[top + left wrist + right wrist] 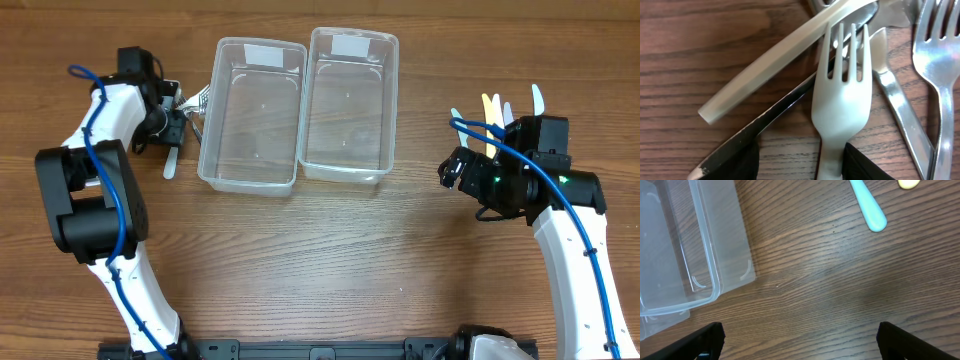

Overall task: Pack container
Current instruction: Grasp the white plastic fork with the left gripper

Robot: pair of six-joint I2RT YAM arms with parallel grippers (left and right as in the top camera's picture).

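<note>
Overhead looks straight down on the whole surface (330,260). The left wrist cam is jammed right up against the cutlery pile (842,100) at 10 o'clock. The right wrist cam sits higher at 3 o'clock and shares a clear tub's (725,240) corner with overhead.

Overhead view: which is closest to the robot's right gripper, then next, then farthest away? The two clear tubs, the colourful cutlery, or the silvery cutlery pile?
Starting from the right gripper:
1. Pastel utensils, just behind it on the right side.
2. Right clear container, in the middle.
3. Left clear container, next one over.
4. Cutlery pile, far left.
</note>
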